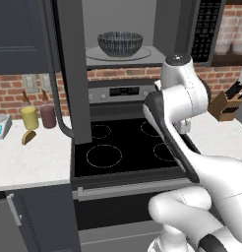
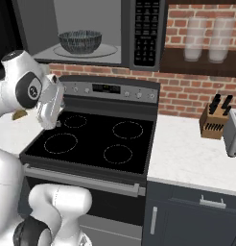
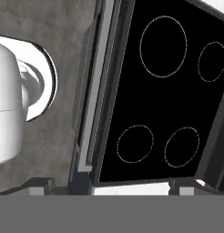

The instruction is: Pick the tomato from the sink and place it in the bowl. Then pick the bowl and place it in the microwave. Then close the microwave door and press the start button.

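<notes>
The ribbed grey-and-white bowl (image 1: 120, 43) (image 2: 80, 41) sits on the glass turntable inside the microwave (image 1: 206, 29) (image 2: 146, 33). The microwave door (image 1: 74, 74) stands swung open to the left, over the stove's left edge. The tomato and the sink are out of view. My arm is folded in front of the stove, its top about level with the microwave's bottom edge. My gripper (image 3: 111, 185) points down over the stove's front, open, with nothing between its fingertips (image 3: 41, 184). In the hand view the hand (image 2: 50, 108) hangs above the stove's front right corner.
The black stove (image 1: 123, 147) (image 2: 91, 139) (image 3: 164, 91) with four burner rings lies under the microwave. Yellow (image 1: 29, 118) and maroon (image 1: 47, 116) canisters stand on the left counter. A knife block (image 1: 224, 106) (image 2: 213, 120) and a toaster (image 2: 232, 132) stand on the right counter.
</notes>
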Controlling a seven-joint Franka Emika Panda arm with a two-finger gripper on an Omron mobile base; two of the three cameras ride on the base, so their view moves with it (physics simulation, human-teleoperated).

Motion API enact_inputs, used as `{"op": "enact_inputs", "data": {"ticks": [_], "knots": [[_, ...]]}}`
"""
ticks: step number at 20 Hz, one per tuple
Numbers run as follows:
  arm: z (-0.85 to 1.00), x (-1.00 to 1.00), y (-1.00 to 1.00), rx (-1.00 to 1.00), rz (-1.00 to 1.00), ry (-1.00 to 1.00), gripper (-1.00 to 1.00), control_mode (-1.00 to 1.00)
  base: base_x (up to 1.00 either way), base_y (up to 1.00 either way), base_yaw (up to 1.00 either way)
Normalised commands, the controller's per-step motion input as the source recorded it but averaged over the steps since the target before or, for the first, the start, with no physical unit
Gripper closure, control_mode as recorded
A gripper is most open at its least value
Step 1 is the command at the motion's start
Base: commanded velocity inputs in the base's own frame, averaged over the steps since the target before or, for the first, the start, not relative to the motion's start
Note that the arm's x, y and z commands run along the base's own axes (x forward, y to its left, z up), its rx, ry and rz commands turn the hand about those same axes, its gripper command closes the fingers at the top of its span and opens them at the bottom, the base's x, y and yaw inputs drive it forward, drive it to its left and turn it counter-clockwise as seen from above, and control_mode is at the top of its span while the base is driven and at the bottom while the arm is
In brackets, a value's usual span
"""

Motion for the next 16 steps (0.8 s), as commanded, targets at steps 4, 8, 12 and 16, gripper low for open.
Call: {"op": "enact_inputs", "data": {"ticks": [4,8,12,16], "knots": [[-0.24,-1.00,0.13,-0.05,0.00,0.02,-1.00,-1.00,0.00,0.00,0.00],[0.00,-1.00,0.70,-0.06,0.00,-0.04,-1.00,-1.00,0.00,0.00,0.00],[-0.05,-1.00,0.94,-0.10,0.00,-0.10,-1.00,-1.00,0.00,0.00,0.00],[-0.08,-1.00,0.74,-0.07,0.01,-0.15,-1.00,-1.00,0.00,0.00,0.00]]}}
